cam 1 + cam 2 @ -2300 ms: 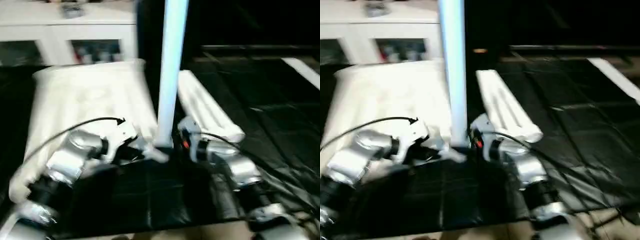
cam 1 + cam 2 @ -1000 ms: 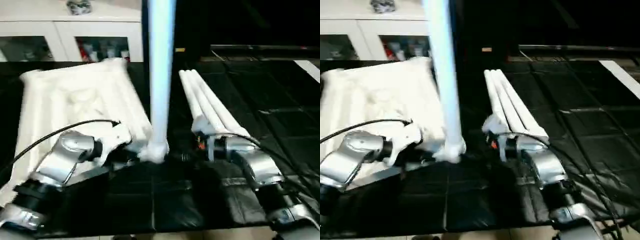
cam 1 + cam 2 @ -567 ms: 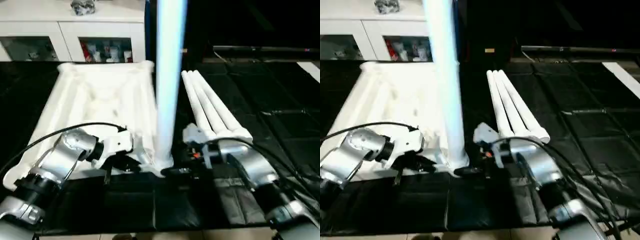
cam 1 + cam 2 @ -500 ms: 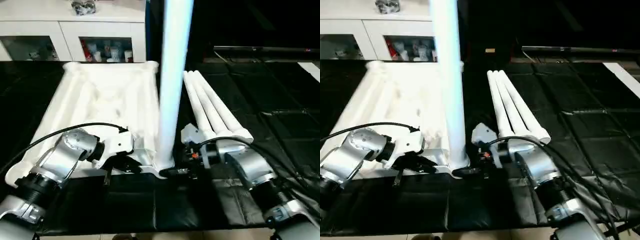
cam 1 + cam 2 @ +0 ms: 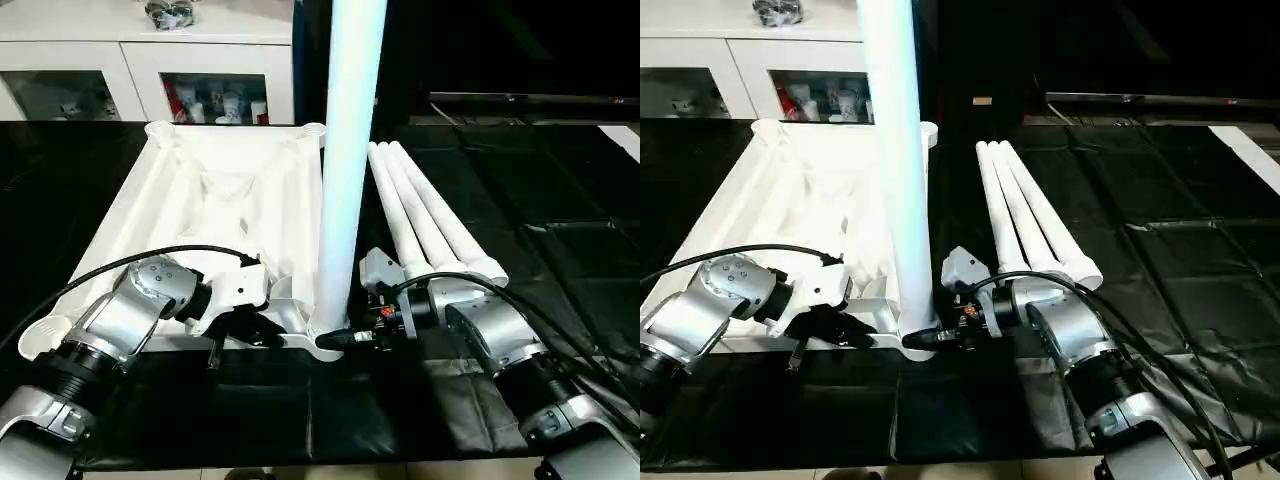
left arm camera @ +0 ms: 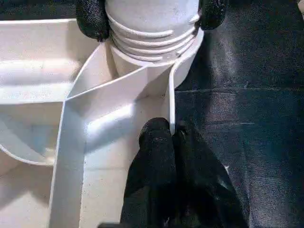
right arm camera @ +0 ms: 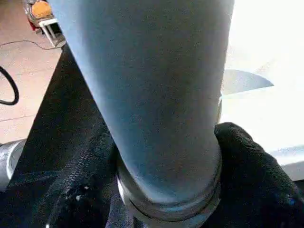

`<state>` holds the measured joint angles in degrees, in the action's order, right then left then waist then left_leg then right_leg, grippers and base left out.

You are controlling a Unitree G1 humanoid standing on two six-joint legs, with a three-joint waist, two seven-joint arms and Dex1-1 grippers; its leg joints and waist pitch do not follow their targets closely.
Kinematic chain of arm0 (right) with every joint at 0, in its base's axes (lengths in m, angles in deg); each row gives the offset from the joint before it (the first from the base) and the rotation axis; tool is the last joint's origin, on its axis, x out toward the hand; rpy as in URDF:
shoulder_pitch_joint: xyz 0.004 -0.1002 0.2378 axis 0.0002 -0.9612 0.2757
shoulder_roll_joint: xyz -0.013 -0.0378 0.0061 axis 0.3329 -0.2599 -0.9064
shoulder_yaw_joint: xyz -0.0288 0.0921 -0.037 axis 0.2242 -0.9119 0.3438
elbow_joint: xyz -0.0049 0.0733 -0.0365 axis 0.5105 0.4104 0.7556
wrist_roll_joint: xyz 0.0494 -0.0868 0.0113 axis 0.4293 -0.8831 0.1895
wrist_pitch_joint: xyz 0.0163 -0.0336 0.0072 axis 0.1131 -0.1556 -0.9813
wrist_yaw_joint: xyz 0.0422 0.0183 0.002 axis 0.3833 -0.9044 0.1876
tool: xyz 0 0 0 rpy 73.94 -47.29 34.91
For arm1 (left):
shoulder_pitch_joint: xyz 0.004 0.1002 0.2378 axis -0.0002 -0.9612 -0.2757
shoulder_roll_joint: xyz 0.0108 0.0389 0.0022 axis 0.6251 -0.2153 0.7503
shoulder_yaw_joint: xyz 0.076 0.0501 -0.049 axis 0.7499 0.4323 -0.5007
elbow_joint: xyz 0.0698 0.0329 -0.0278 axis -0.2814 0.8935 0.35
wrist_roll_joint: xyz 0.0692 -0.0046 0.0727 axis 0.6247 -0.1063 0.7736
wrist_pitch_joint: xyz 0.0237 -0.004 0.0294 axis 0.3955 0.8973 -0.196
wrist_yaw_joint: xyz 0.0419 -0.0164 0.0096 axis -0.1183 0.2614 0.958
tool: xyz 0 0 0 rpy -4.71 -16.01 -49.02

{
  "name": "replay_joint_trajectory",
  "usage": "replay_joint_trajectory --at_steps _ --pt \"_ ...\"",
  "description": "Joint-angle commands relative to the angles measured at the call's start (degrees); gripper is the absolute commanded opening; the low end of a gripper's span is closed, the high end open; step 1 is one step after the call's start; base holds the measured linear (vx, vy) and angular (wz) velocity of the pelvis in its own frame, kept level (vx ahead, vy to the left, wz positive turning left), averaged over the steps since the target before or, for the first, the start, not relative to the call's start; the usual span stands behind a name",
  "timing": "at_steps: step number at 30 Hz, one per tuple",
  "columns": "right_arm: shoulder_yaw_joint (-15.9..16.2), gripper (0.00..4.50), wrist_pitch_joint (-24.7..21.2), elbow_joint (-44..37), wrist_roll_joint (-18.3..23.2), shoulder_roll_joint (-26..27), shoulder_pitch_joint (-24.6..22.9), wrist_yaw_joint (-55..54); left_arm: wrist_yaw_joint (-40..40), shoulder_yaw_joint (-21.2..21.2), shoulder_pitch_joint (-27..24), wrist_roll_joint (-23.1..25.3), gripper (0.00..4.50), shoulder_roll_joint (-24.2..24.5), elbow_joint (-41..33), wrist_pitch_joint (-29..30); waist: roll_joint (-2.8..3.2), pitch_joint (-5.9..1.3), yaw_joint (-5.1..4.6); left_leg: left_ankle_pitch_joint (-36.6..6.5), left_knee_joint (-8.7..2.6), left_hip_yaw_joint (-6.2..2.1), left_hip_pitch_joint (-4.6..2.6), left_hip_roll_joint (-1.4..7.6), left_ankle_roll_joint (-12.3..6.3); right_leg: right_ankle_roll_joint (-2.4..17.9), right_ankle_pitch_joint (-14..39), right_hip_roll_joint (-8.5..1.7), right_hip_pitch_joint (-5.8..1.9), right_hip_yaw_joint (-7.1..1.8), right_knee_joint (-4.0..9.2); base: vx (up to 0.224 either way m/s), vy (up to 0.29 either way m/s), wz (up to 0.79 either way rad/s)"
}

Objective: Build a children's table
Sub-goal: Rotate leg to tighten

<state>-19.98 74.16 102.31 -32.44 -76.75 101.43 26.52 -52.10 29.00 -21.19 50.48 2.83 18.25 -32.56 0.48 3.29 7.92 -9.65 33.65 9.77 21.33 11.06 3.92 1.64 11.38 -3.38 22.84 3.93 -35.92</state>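
Observation:
The children's table's white top [image 5: 220, 200] lies upside down on the black mat, ribs up. One white leg [image 5: 345, 150] stands upright in its near right corner socket [image 6: 152, 52]. My right gripper [image 5: 335, 340] is shut on the threaded base of this leg, one black finger [image 6: 92, 19] on each side. My left gripper [image 6: 171, 135] is shut on the top's thin rim wall just beside that socket, its fingers pinching the wall. Three more legs [image 5: 420, 215] lie side by side on the mat to the right of the top.
A white glass-door cabinet [image 5: 150, 60] stands behind the table top. The black mat [image 5: 520, 180] stretches off to the right, with a pale strip [image 5: 1250, 150] at its far right edge. Cables run along both silver forearms.
The head camera has shifted, so the whole scene sits differently. My right gripper's fingers have closed in on the upright leg's base. The left gripper keeps its hold on the rim.

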Motion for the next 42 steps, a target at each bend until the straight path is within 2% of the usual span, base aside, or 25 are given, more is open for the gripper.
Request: replay_joint_trajectory --at_steps 1,6,9,10,11,12,13,14,15,16,17,18,19,20,22,23,24,27,28,30,33,34,38,41,42 --pt "0.0 2.71 0.2 0.0 0.3 0.1 0.3 0.8 -2.2 1.9 0.7 1.2 0.0 -0.3 0.4 -0.8 0.47 -4.04 -0.39 -12.0 -3.7 -0.57 -0.88 2.32 -0.21 10.7 10.8 -4.73 -2.75 -3.06 4.42 0.0 0.0 0.0" --pt "-1.4 2.69 0.1 0.3 1.1 1.8 -0.5 -2.2 0.1 0.8 0.1 0.7 0.0 -1.2 0.4 0.3 0.53 -4.01 -0.42 -12.2 -3.74 -0.59 -0.9 2.36 -0.12 10.7 11.2 -4.77 -2.67 -3.09 4.43 0.0 0.0 0.0" --pt "-3.7 2.69 -1.0 1.0 1.8 4.4 -0.9 -7.5 3.6 -1.0 -0.5 -0.3 0.0 -2.8 0.0 2.3 0.41 -3.82 -0.57 -13.6 -3.88 -0.61 -0.97 2.33 0.56 10.4 13.9 -4.92 -2.62 -3.15 4.68 0.0 0.0 0.0" --pt "-5.0 2.69 -1.6 1.6 1.2 6.9 -1.4 -13.8 8.9 -3.2 -1.2 -0.8 0.0 -4.8 -1.2 5.4 0.43 -3.74 -0.71 -14.7 -4.0 -0.71 -1.11 2.32 1.15 9.6 17.0 -4.96 -2.53 -3.15 4.87 0.0 0.0 0.0" --pt "-5.0 2.68 -1.6 1.6 1.2 6.9 -1.4 -13.8 8.9 -3.2 -1.2 -0.8 0.0 -4.8 -1.2 5.4 0.38 -3.49 -0.85 -15.2 -4.12 -0.77 -1.09 2.27 1.41 9.3 18.1 -4.95 -2.4 -3.15 5.05 0.0 0.0 0.0" --pt "-5.8 2.68 -1.7 3.0 -0.2 9.7 -1.9 -20.5 14.1 -5.4 -2.3 -1.4 0.0 -6.9 -3.4 9.7 0.64 -3.61 -1.18 -16.1 -4.19 -0.92 -1.21 2.26 2.11 8.9 19.9 -5.06 -2.45 -3.12 5.18 0.0 0.0 0.0" --pt "-6.1 2.68 -1.7 3.8 -0.8 11.1 -2.2 -23.6 16.6 -6.5 -3.0 -1.7 0.0 -8.0 -4.8 12.0 0.58 -3.46 -1.86 -16.7 -4.32 -1.02 -1.08 2.26 2.48 9.2 20.3 -5.06 -2.41 -3.07 5.13 0.0 0.0 0.0" --pt "-6.1 2.68 -1.7 3.8 -0.8 11.1 -2.2 -23.6 16.6 -6.5 -3.0 -1.7 0.0 -8.0 -4.8 12.0 0.54 -3.4 -2.23 -17.1 -4.42 -1.1 -0.95 2.25 2.64 9.0 20.8 -5.07 -2.53 -3.02 5.18 0.0 0.0 0.0" --pt "-6.3 2.68 -1.4 4.3 -1.3 12.2 -2.4 -25.9 18.4 -7.3 -3.6 -2.0 0.0 -8.8 -6.1 13.9 0.44 -3.53 -2.6 -17.2 -4.28 -1.13 -1.02 1.96 2.2 8.4 21.9 -5.0 -2.61 -2.93 5.54 0.0 0.0 0.0" --pt "-7.3 2.68 -1.0 6.1 -2.0 14.6 -2.2 -30.9 22.2 -8.7 -4.6 -1.9 0.0 -10.9 -8.4 17.1 0.44 -3.57 -3.11 -16.1 -4.29 -1.14 -0.66 2.09 2.12 8.7 20.3 -5.08 -2.79 -3.08 5.22 0.0 0.0 0.0" --pt "-7.9 2.68 -0.8 7.1 -2.3 15.6 -1.9 -33.4 24.2 -9.4 -5.0 -1.8 0.0 -12.0 -9.3 18.8 0.52 -3.45 -3.33 -15.9 -4.32 -1.15 -0.49 2.01 1.89 8.7 20.2 -4.97 -2.74 -3.04 5.33 0.0 0.0 0.0" --pt "-7.9 2.68 -0.8 7.1 -2.3 15.6 -1.9 -33.4 24.2 -9.4 -5.0 -1.8 0.0 -12.0 -9.3 18.8 0.52 -3.42 -3.62 -16.0 -4.22 -1.05 -0.67 1.86 1.75 8.6 21.0 -4.87 -2.55 -2.93 5.6 0.0 0.0 0.0" --pt "-9.4 2.68 -0.6 9.4 -2.6 17.8 -1.1 -38.8 28.8 -10.9 -5.6 -1.2 0.0 -14.6 -11.0 22.5 0.4 -3.66 -3.73 -15.6 -3.93 -0.87 -1.05 1.91 1.62 8.9 20.0 -4.89 -2.44 -3.2 5.48 0.0 0.0 0.0" --pt "-11.8 2.68 -0.8 12.6 -2.3 20.2 0.5 -45.2 34.7 -12.8 -5.7 -0.3 0.0 -18.2 -12.3 26.7 0.4 -3.54 -4.0 -15.1 -4.01 -0.88 -0.94 1.98 1.64 9.5 18.8 -4.78 -2.34 -3.27 5.28 0.0 0.0 0.0" --pt "-12.9 2.68 -1.1 14.5 -2.2 21.0 1.8 -48.2 37.8 -13.7 -5.1 0.0 0.0 -20.3 -12.5 28.4 0.43 -3.52 -4.24 -15.0 -3.94 -0.92 -0.92 1.76 1.18 9.7 19.0 -4.66 -2.46 -3.0 5.55 0.0 0.0 0.0" --pt "-13.2 2.68 -1.1 15.2 -2.2 21.0 2.3 -48.7 38.7 -13.9 -4.7 0.1 0.0 -21.0 -12.1 28.7 -0.05 -3.51 -4.38 -14.9 -3.96 -0.86 -0.75 1.76 0.96 9.5 18.6 -4.57 -2.55 -2.99 5.55 0.0 0.0 0.0" --pt "-13.3 2.68 -1.0 15.3 -2.2 21.0 2.4 -48.8 38.9 -13.9 -4.6 0.1 0.0 -21.1 -12.2 28.9 0.21 -3.55 -4.27 -15.0 -3.94 -0.87 -0.87 1.73 0.61 9.3 18.1 -4.49 -2.45 -3.01 5.52 0.0 0.0 0.0" --pt "-14.2 2.68 0.3 16.2 -2.7 21.2 2.7 -49.1 40.6 -13.3 -3.8 0.9 0.0 -21.7 -12.9 30.6 0.12 -3.63 -4.14 -14.0 -3.92 -0.79 -0.66 1.71 -0.16 8.9 16.1 -4.52 -2.55 -3.09 5.41 0.0 0.0 0.0" --pt "-14.3 3.03 0.5 16.3 -2.9 21.3 2.7 -49.2 40.5 -13.1 -3.8 0.9 0.0 -21.6 -13.3 31.1 0.17 -3.62 -4.11 -13.9 -3.92 -0.81 -0.59 1.72 -0.23 8.9 15.6 -4.53 -2.58 -3.09 5.39 0.0 0.0 0.0" --pt "-14.4 3.38 0.9 16.3 -3.0 21.2 2.5 -49.0 40.3 -13.0 -3.9 1.2 0.0 -21.3 -13.6 31.3 0.23 -3.57 -4.2 -14.2 -3.98 -0.82 -0.6 1.76 -0.19 9.0 15.3 -4.46 -2.56 -3.06 5.33 0.0 0.0 0.0" --pt "-14.5 3.64 1.8 16.6 -2.9 21.1 2.5 -49.1 40.4 -12.9 -4.0 1.4 0.0 -20.9 -13.9 31.7 0.25 -3.59 -4.22 -14.6 -4.03 -0.85 -0.65 1.8 -0.11 9.1 15.6 -4.56 -2.57 -3.08 5.36 0.0 0.0 0.0" --pt "-14.6 3.72 2.9 16.3 -2.7 20.9 2.5 -48.9 40.6 -12.7 -3.9 1.4 0.0 -20.7 -13.7 31.6 0.6 -3.52 -4.25 -15.2 -4.03 -0.85 -0.73 1.78 -0.02 9.1 16.2 -4.55 -2.46 -3.07 5.46 0.0 0.0 0.0" --pt "-13.4 4.0 5.7 15.2 -4.6 19.5 2.1 -48.8 40.8 -12.2 -3.6 1.5 0.0 -20.2 -13.1 30.9 0.37 -3.59 -4.23 -15.1 -4.06 -0.82 -0.69 1.81 0.12 9.1 15.4 -4.5 -2.52 -3.09 5.42 0.0 0.0 0.0" --pt "-15.9 4.32 5.2 8.1 -1.7 17.1 0.2 -46.3 41.2 -12.1 -2.2 2.4 0.0 -19.6 -9.8 27.6 0.18 -3.59 -3.96 -13.6 -3.94 -0.65 -0.55 1.6 -0.78 8.7 13.6 -4.31 -2.69 -3.14 5.53 0.0 0.0 0.0" --pt "-15.9 4.39 5.2 7.8 -1.6 17.1 0.1 -46.2 41.3 -12.2 -2.2 2.4 0.0 -19.6 -9.7 27.5 0.2 -3.85 -3.74 -12.7 -3.83 -0.68 -0.62 1.77 -0.91 8.6 12.0 -4.42 -2.76 -3.23 5.22 0.0 0.0 0.0"
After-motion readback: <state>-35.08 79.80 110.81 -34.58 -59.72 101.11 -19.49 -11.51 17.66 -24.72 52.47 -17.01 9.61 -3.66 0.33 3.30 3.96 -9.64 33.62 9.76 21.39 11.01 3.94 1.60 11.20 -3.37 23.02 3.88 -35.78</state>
